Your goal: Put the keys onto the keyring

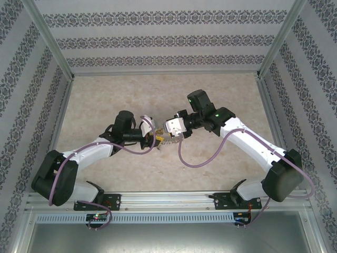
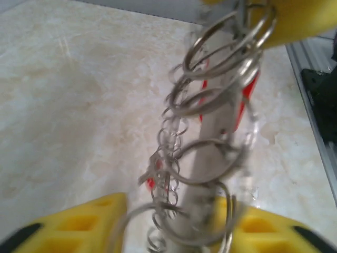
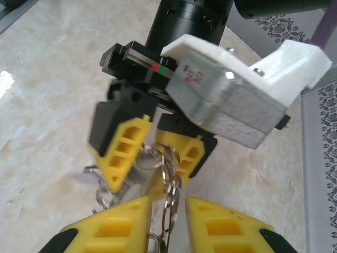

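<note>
There were two grippers, the left gripper [image 3: 152, 158] and the right gripper [image 3: 168, 221], and one keyring [image 2: 169, 138] of many linked rings. At least two red-headed keys [image 2: 247, 95] showed; blur hid any others.

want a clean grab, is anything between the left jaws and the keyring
Nothing visible stands between them. The keyring hangs right in the gap between the jaws of the left gripper, its other end in the right gripper; the red keys sit just behind the rings.
</note>
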